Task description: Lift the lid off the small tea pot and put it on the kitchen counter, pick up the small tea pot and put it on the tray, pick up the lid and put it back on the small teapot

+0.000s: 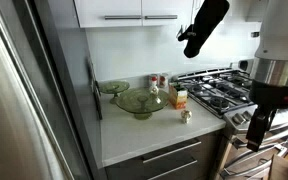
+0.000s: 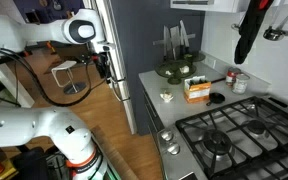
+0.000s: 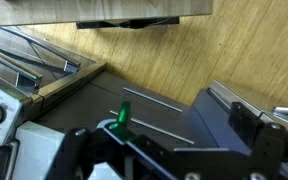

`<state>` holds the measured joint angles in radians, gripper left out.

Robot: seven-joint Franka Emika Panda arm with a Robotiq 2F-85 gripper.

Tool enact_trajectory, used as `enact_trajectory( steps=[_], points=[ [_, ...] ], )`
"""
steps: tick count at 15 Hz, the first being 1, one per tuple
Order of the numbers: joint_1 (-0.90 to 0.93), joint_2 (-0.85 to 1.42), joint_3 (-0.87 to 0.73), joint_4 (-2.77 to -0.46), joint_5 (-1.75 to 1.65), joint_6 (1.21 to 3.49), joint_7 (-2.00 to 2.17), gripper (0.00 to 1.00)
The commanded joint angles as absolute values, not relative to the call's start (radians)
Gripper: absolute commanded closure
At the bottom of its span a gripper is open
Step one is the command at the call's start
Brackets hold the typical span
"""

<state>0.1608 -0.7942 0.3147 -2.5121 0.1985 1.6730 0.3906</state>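
Note:
The small tea pot (image 1: pixel 186 116) is a tiny whitish pot on the kitchen counter (image 1: pixel 144 135), in front of the orange-and-white carton (image 1: pixel 179 97). It also shows in an exterior view (image 2: pixel 167 97). The lid is too small to tell apart from the pot. The tray (image 1: pixel 139 101), a large green glass dish, stands behind it and shows in both exterior views (image 2: pixel 172 71). My gripper (image 2: pixel 106 66) hangs beside the counter's end, over the wooden floor, far from the pot. In the wrist view my gripper (image 3: pixel 164 135) looks open and empty above the dark drawers.
A smaller green dish (image 1: pixel 113 87) stands at the back. The black gas stove (image 1: pixel 219 90) adjoins the counter. A tin (image 2: pixel 240 82) and a black oven glove (image 2: pixel 249 30) are near the wall. Drawer bar handles (image 3: pixel 144 98) and a green edge (image 3: pixel 122 117) show in the wrist view.

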Motion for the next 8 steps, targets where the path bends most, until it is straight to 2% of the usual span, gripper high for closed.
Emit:
enact_trajectory(
  steps=[1,8],
  points=[
    [0.156,-0.794,0.317,-2.51,0.2,1.671,0.388,0.0],
    [0.124,-0.753,0.317,-2.502,0.206,1.72,0.422,0.0]
  ],
)
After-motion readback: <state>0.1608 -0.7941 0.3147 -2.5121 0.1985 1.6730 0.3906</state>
